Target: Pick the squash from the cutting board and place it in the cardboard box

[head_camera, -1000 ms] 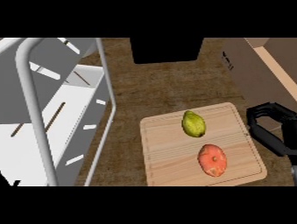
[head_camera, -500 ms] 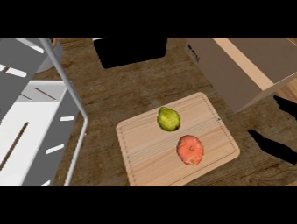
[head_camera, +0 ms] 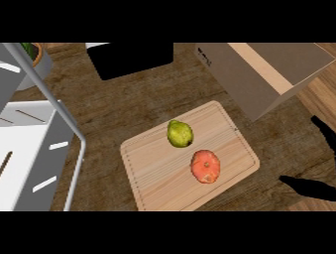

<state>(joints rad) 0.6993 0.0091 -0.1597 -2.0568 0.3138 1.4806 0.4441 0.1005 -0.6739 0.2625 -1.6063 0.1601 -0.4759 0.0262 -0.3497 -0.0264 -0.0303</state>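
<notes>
The view has swung since a second ago: the closed brown cardboard box [head_camera: 265, 74] now shows up top, and the light wooden cutting board [head_camera: 191, 161] sits mid-frame. The yellow-green squash [head_camera: 179, 133] lies untouched beside a reddish-orange fruit [head_camera: 205, 166]. The right hand [head_camera: 330, 168], fingers spread and released, has drawn back off the board, so grasping hasn't begun.

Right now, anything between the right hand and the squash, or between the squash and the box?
Nothing visible blocks either path. The right hand is open off the cutting board's right edge; the orange fruit lies nearer it than the squash, just beside the line. From squash to cardboard box, only bare board and counter.
</notes>
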